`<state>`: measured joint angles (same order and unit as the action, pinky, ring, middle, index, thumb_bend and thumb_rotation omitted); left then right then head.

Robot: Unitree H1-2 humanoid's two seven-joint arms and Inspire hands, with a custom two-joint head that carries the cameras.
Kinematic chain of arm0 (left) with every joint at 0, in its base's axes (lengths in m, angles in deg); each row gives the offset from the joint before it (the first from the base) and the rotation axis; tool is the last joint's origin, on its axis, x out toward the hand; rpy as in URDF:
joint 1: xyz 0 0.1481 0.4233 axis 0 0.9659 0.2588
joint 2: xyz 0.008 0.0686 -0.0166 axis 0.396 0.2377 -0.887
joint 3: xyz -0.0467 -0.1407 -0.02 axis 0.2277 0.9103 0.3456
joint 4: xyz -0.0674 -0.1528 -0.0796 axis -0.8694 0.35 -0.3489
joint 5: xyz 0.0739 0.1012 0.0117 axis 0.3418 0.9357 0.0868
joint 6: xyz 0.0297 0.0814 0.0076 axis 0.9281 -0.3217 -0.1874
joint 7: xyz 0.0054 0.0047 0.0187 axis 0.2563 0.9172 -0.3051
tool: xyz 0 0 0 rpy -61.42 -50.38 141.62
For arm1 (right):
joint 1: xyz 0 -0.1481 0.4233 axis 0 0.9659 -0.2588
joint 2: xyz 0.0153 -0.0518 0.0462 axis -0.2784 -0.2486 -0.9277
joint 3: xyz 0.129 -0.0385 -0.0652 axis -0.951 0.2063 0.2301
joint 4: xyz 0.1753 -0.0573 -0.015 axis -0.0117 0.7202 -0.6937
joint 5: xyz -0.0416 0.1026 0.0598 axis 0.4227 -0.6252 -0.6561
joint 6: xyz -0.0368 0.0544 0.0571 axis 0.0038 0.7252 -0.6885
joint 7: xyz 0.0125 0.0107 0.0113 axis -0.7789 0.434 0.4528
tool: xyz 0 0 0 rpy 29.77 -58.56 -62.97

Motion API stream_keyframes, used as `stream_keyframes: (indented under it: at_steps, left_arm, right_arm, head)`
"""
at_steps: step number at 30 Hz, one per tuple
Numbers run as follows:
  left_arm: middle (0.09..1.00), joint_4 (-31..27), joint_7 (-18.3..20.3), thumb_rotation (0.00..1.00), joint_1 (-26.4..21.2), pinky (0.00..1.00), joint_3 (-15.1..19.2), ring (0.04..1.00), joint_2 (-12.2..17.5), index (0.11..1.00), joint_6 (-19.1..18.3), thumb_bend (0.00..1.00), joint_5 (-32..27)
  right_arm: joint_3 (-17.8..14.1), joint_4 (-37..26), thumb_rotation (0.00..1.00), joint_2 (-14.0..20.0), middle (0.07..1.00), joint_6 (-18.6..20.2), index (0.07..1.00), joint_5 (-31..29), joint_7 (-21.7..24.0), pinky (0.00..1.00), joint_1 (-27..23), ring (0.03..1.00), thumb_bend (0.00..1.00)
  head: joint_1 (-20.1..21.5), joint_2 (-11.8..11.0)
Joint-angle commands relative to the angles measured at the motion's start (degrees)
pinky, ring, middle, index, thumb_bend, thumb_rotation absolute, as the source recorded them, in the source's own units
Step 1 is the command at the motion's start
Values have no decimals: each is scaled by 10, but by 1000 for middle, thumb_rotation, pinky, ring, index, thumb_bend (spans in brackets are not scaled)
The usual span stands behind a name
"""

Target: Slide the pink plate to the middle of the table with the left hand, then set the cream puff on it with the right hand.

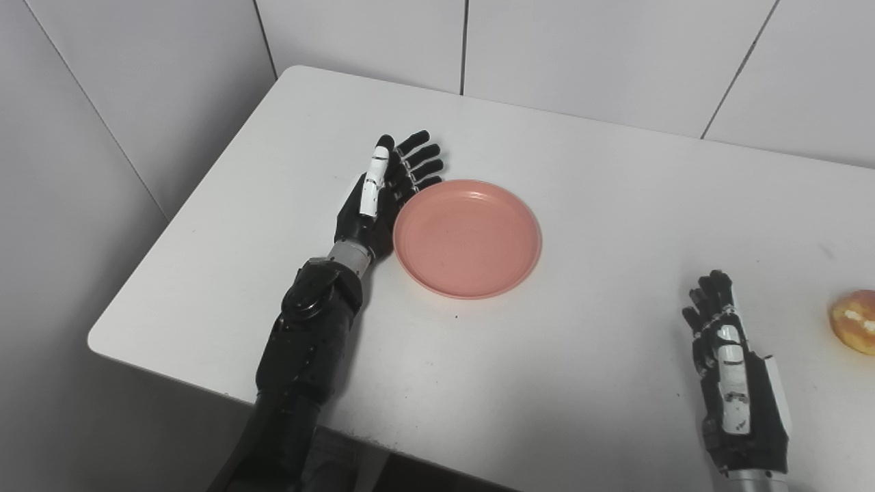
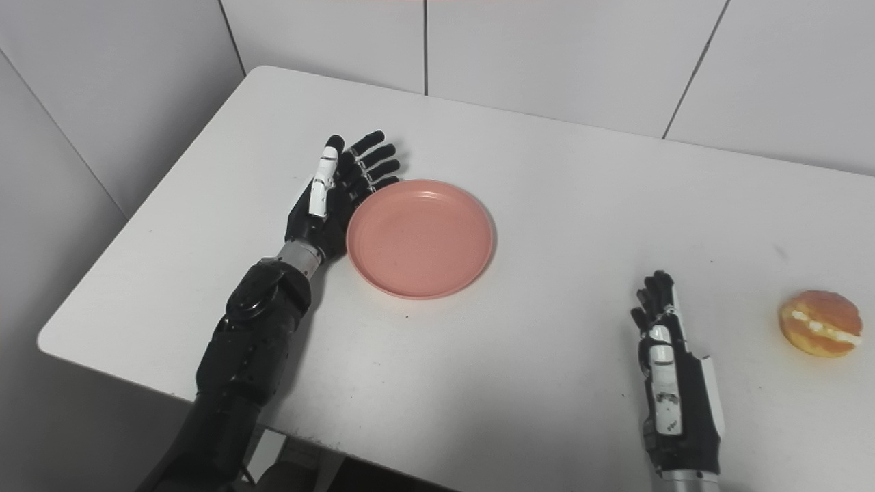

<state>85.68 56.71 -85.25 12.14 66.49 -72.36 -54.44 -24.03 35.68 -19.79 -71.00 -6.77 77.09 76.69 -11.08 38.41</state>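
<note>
The pink plate [image 1: 467, 237] lies flat on the white table [image 1: 581, 171], left of the middle. My left hand [image 1: 383, 195] stands on edge against the plate's left rim, palm toward it, open with fingers stretched out and holding nothing. The cream puff [image 2: 820, 323], golden with a white filling line, sits near the table's right edge. My right hand [image 2: 670, 369] rests near the front edge, left of the puff and apart from it, open with fingers straight and empty.
White panelled walls [image 1: 581, 55] stand behind the table and along its left side. The table's front edge runs under my left forearm. A small dark speck [image 1: 456, 316] lies in front of the plate.
</note>
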Motion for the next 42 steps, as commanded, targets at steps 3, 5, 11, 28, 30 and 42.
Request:
stream_keyframes:
  at_steps: [3, 5, 11, 28, 30, 42]
  left_arm:
    - [831, -8, 4, 1000, 2, 810, -15, 824, -13, 817, 0, 448, 10]
    - [829, -13, 3, 1000, 4, 805, -20, 821, -18, 814, -4, 452, 12]
    - [838, -15, 15, 1000, 8, 815, -34, 830, -30, 823, -7, 447, 11]
    - [842, -42, 18, 1000, 18, 822, -70, 835, -50, 824, -27, 435, 17]
    - [840, -48, 19, 1000, 22, 823, -76, 836, -53, 821, -32, 434, 20]
    - [844, -93, 19, 1000, 45, 837, -104, 844, -70, 824, -58, 435, 26]
  right_arm:
    - [6, 0, 1000, -10, 1000, 1, 1000, 1, -5, 1000, 6, 1000, 310]
    - [7, -1, 1000, -11, 1000, 3, 1000, 3, -7, 1000, 6, 1000, 312]
    - [10, -1, 1000, -14, 1000, 2, 1000, 12, -10, 1000, 5, 1000, 316]
    - [19, -6, 1000, -26, 1000, 7, 1000, 34, -23, 1000, 3, 1000, 321]
    - [20, -5, 1000, -28, 1000, 8, 1000, 37, -26, 1000, 3, 1000, 330]
    - [27, -7, 1000, -34, 1000, 7, 1000, 60, -35, 994, 3, 999, 355]
  head:
    - [6, 2]
    - [10, 3]
    - [24, 9]
    - [81, 23]
    - [85, 25]
    - [102, 32]
